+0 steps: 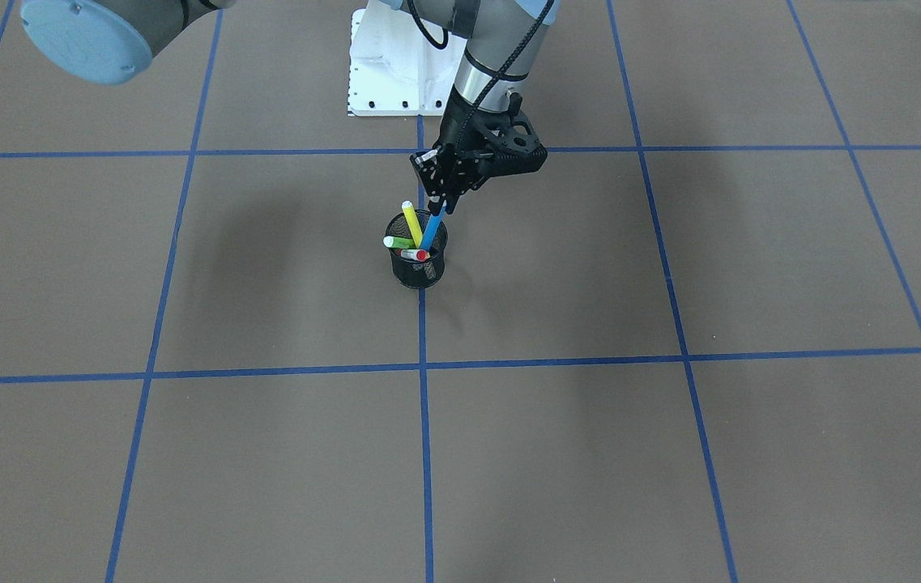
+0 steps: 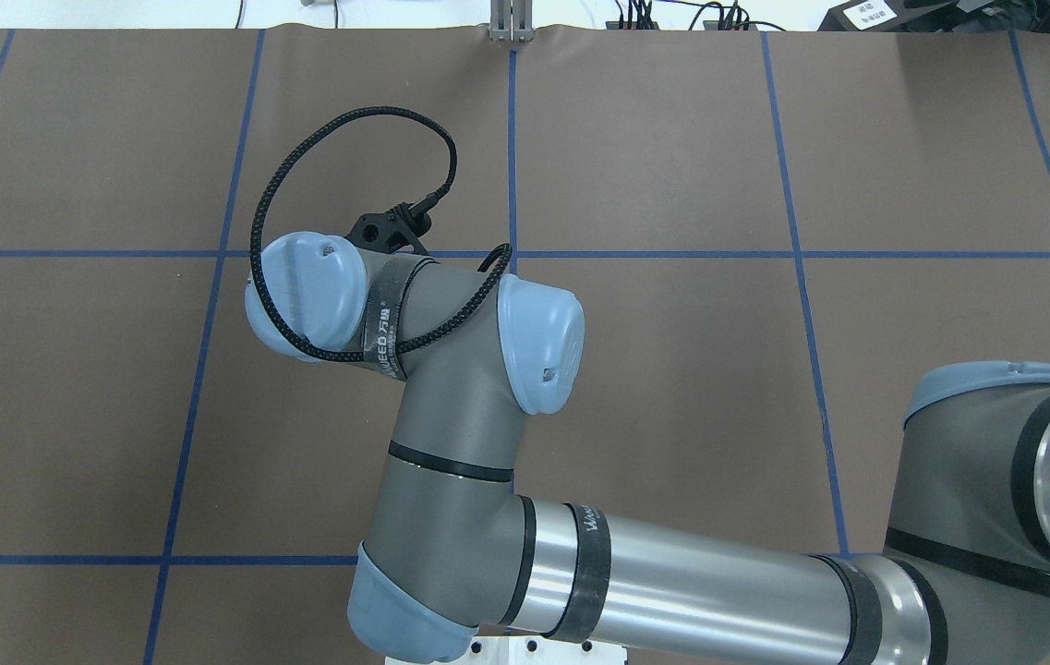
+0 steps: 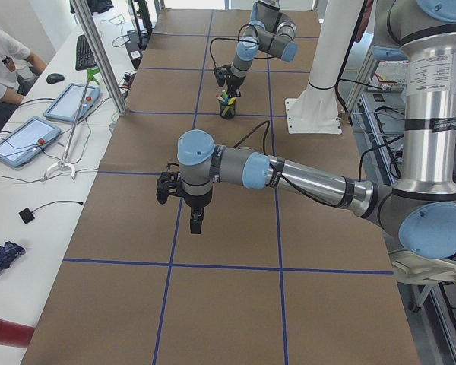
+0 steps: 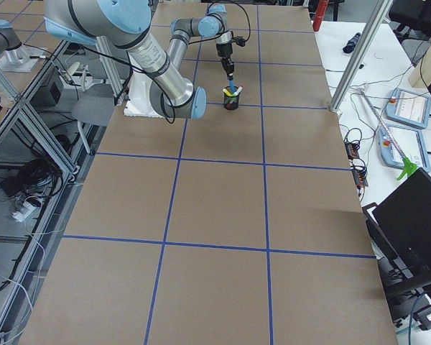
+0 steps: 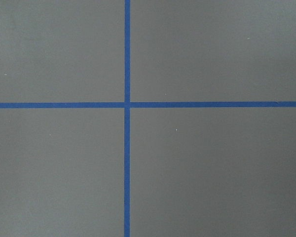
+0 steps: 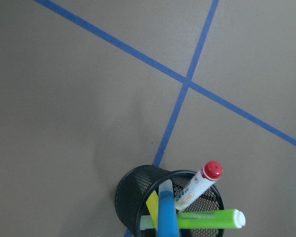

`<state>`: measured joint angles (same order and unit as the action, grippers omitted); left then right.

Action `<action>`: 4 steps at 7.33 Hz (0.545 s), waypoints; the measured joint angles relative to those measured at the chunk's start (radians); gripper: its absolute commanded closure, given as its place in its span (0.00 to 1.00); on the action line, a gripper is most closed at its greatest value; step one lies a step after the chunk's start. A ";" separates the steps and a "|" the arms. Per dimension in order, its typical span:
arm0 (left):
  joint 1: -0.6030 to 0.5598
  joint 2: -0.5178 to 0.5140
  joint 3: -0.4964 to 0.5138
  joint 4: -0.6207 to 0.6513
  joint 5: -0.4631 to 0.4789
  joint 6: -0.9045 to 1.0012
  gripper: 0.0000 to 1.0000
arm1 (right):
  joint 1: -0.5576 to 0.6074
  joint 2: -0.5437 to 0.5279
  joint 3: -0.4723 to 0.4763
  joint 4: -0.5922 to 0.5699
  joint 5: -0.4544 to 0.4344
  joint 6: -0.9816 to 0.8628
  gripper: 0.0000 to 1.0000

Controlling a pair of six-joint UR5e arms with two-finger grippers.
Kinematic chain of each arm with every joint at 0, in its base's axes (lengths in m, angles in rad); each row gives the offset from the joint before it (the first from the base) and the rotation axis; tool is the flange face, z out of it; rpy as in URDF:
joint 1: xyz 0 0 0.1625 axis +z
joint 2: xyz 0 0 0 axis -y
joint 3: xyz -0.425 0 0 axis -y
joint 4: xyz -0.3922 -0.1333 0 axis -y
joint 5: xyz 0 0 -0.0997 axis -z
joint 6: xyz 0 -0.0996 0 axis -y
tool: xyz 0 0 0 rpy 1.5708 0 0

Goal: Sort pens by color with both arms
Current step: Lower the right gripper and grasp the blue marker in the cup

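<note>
Your right gripper [image 1: 441, 202] is clamped on the upper end of the slim blue marker pen [image 1: 432, 231]. The pen's lower end sits inside the round black mesh cup [image 1: 418, 271], near the middle of the brown bench [image 1: 185, 453]. The step in hand looks like drawing that pen out. Lift along the pen's own lean rather than straight up, so the barrel does not lever against the rim and tip the light cup. Grip it firmly, because the smooth barrel could slip or swing once it comes free.

3 other pens share the cup:
- The slim yellow marker pen [image 1: 411, 223] leans just beside the blue one.
- The light green marker pen [image 1: 400, 242] lies tilted across the mouth.
- The white marker pen with a red cap [image 1: 416, 254] leans on the rim.

In the right wrist view the green one crosses close to the blue barrel, so go slowly, as it may drag along.

Your left gripper [image 3: 197, 220] hangs over bare bench, well apart from the cup. Its wrist view shows only a crossing of blue tape lines [image 5: 127, 104]. I cannot tell whether it is open or closed, but it does not stand in the way. The white pedestal base [image 1: 387, 73] stands behind the cup, apart from the likely lift path.
</note>
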<state>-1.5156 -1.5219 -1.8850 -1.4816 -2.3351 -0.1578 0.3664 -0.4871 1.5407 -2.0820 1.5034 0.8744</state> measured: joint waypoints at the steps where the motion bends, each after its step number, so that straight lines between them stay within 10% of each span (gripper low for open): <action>1: 0.000 0.000 0.000 0.000 -0.003 0.000 0.00 | 0.000 0.003 0.028 -0.019 0.000 0.002 1.00; 4: 0.000 0.000 0.001 0.001 -0.017 0.000 0.00 | 0.001 0.009 0.129 -0.092 0.003 0.011 1.00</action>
<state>-1.5156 -1.5218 -1.8839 -1.4804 -2.3519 -0.1580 0.3671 -0.4783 1.6694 -2.1736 1.5062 0.8856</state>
